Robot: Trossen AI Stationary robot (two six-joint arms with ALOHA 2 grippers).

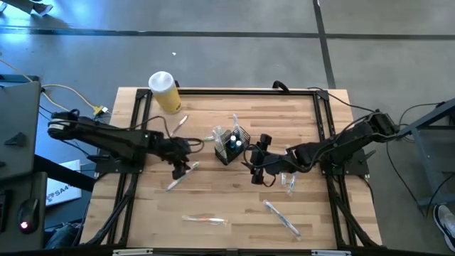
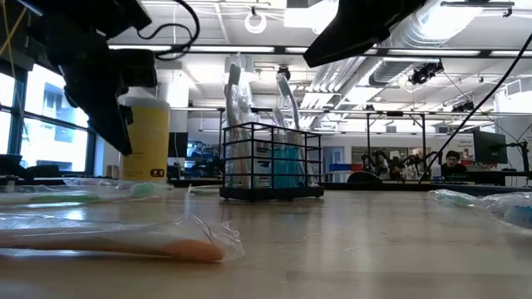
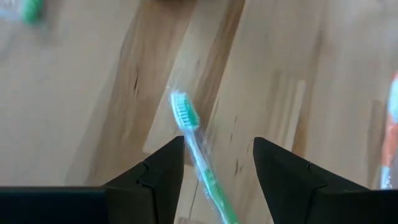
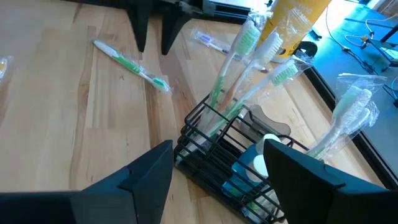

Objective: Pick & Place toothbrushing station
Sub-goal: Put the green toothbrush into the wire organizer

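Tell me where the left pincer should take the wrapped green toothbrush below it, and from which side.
Grip the green toothbrush at mid-handle, coming straight down from above. It lies flat on the table, and its thin handle already runs between the open fingers of the left pincer, so closing across the handle looks best. The bristle head sits ahead of the fingers; avoid it, since the loose wrapper there may slip.

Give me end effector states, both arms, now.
Left end effector: open, empty, over a wrapped green toothbrush lying on the table.
Right end effector: open, empty, beside the black caddy.
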